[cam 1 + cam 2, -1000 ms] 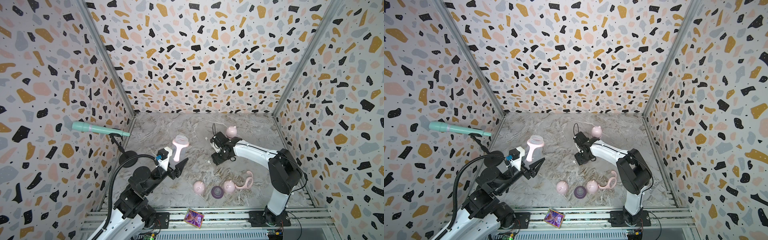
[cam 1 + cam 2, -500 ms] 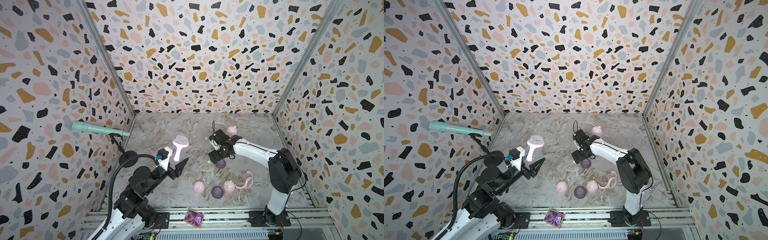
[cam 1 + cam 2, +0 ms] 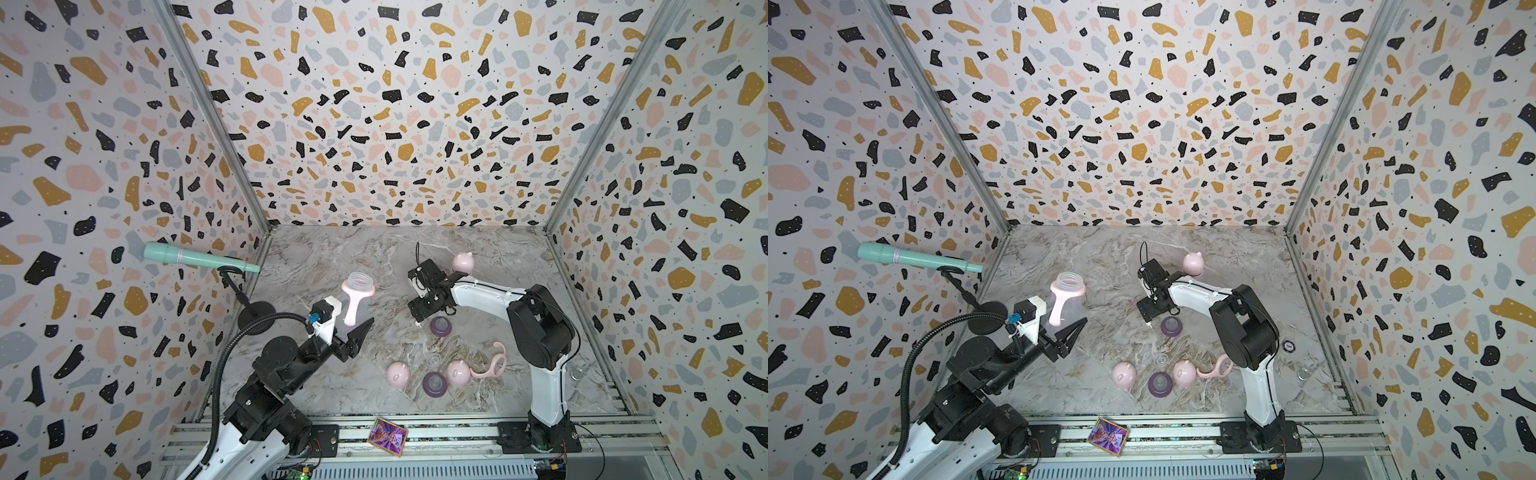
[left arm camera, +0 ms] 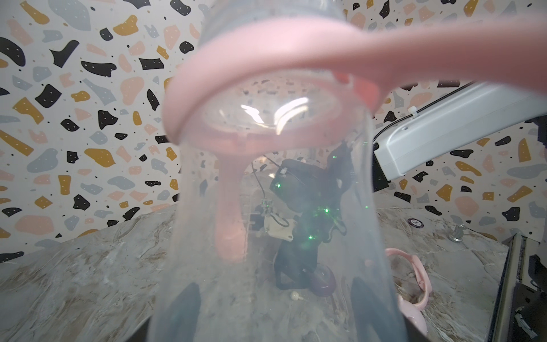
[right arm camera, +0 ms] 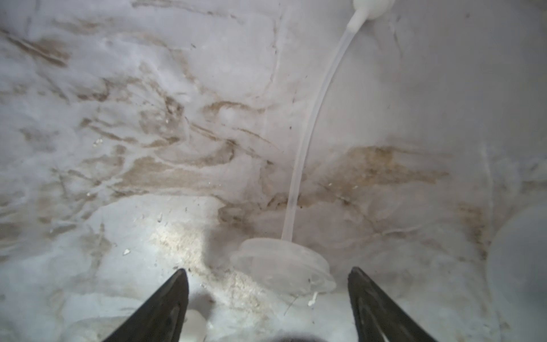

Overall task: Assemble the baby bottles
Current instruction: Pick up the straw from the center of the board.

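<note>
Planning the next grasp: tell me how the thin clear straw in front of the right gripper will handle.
The straw lies curved, so probably floppy. Thin clear plastic: likely very light, perhaps slippery. Its flat disc should resist rolling.

The bottle (image 3: 363, 305) is clear, glossy plastic; its collar (image 3: 351, 309) is matt pink plastic. The table (image 3: 324, 266) looks like smooth, marble-patterned stone.

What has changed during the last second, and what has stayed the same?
The right gripper let go of a purple teat ring: hidden under the gripper a second ago, it now lies on the table beside it, jaws open. The left gripper holds the bottle up as before. The pink caps, second ring and loose collar at the front did not move.
</note>
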### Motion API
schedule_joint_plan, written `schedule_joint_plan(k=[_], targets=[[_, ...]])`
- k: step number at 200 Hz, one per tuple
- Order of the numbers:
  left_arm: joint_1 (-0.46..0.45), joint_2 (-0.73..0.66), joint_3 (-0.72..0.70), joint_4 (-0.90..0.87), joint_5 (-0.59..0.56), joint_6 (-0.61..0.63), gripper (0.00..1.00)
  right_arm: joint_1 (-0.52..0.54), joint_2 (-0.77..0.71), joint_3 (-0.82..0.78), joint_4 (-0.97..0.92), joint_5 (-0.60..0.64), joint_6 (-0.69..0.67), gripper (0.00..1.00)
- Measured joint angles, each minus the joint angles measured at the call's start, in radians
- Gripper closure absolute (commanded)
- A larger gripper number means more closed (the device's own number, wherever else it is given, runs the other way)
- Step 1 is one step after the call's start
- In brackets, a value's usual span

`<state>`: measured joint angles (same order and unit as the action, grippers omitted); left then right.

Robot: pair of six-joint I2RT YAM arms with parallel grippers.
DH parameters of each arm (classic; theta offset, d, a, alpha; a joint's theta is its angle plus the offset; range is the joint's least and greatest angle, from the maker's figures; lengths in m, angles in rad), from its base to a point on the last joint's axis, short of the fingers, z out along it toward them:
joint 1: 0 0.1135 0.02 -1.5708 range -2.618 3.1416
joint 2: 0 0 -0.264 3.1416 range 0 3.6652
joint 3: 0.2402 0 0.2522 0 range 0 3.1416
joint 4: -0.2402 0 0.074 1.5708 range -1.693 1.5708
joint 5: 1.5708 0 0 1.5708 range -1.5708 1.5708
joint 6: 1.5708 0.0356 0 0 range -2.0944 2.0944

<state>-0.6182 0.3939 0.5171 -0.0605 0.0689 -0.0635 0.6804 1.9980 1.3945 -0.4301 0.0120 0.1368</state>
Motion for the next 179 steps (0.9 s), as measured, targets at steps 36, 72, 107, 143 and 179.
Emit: schedule_joint_plan(k=[36, 72, 107, 143, 179], targets=[[0.000, 0.000, 0.000, -0.006, 0.000, 0.000, 0.60, -0.010, 0.001, 0.000, 0.038, 0.009, 0.013, 0.23], [0.000, 0.001, 0.000, -0.008, 0.000, 0.000, 0.60, -0.013, 0.006, 0.000, 0.054, 0.006, 0.027, 0.28], [0.000, 0.003, 0.000, -0.009, 0.000, 0.000, 0.60, -0.014, 0.006, -0.011, 0.068, -0.005, 0.041, 0.28], [0.000, 0.006, 0.000, -0.013, 0.000, 0.000, 0.60, -0.014, 0.014, -0.031, 0.068, -0.020, 0.049, 0.33], [0.000, 0.006, 0.000, -0.018, 0.000, 0.000, 0.60, -0.014, 0.019, -0.032, 0.072, -0.024, 0.056, 0.44]])
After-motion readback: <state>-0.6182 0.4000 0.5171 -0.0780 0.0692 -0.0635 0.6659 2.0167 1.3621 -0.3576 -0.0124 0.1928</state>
